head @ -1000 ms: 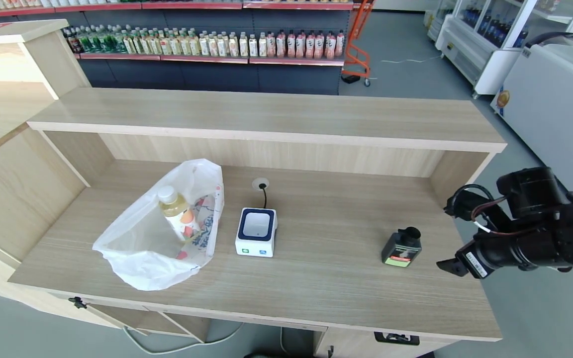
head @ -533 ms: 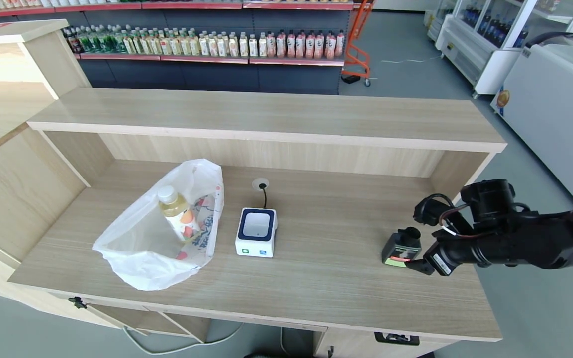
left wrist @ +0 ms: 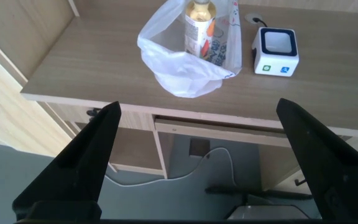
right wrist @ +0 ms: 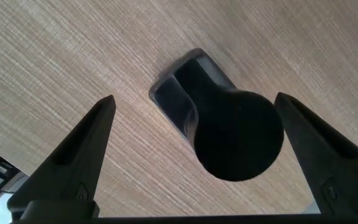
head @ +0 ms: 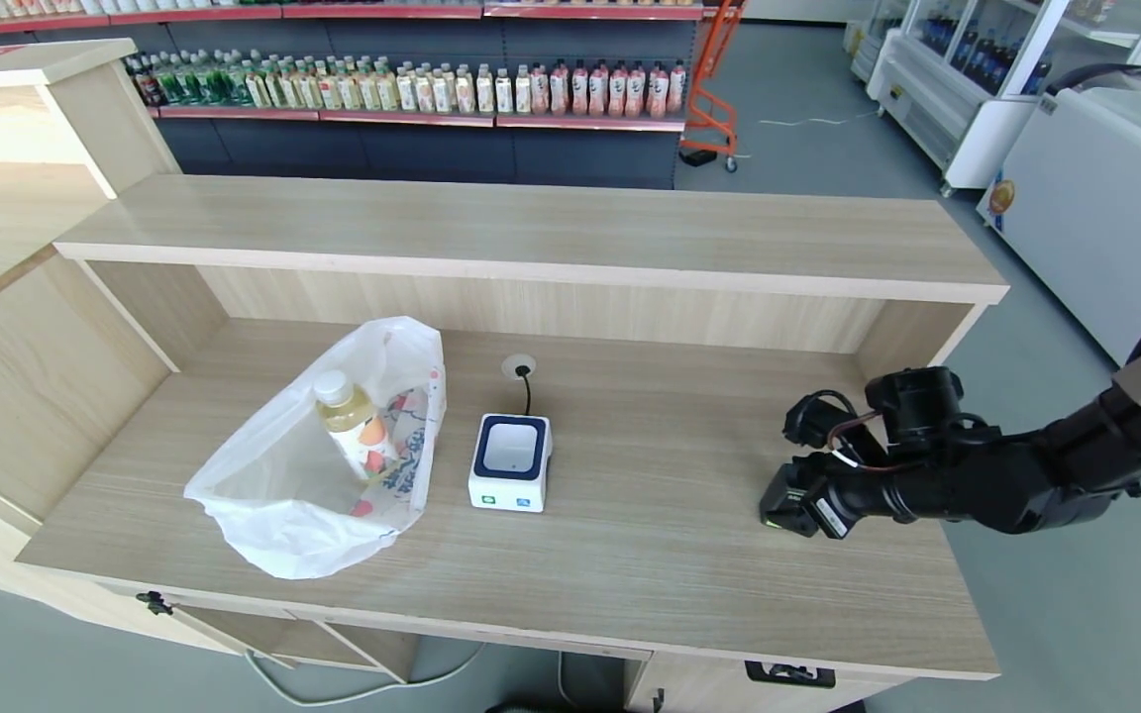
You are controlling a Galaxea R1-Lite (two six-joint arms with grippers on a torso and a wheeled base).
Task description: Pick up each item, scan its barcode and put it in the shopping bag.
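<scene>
Now, you have these on hand.

- **Right gripper** (right wrist: 194,158): fingers spread wide and holding nothing. They straddle the black-capped dark bottle (right wrist: 235,134) from above, so closing should pinch its sides.
- **Dark bottle:** it stands near the right end of the counter (head: 650,555), well apart from the barcode scanner (head: 511,460).
- **Shopping bag** (head: 273,495): mouth agape beside the scanner, with a drink bottle (head: 348,416) already inside.
- **Left gripper** (left wrist: 197,106): wide open and empty, held off the counter's front edge.

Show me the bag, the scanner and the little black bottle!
shopping bag (head: 268,530), head view, its white front wall.
scanner (head: 511,448), head view, its top window.
little black bottle (right wrist: 238,134), right wrist view, its round cap.
</scene>
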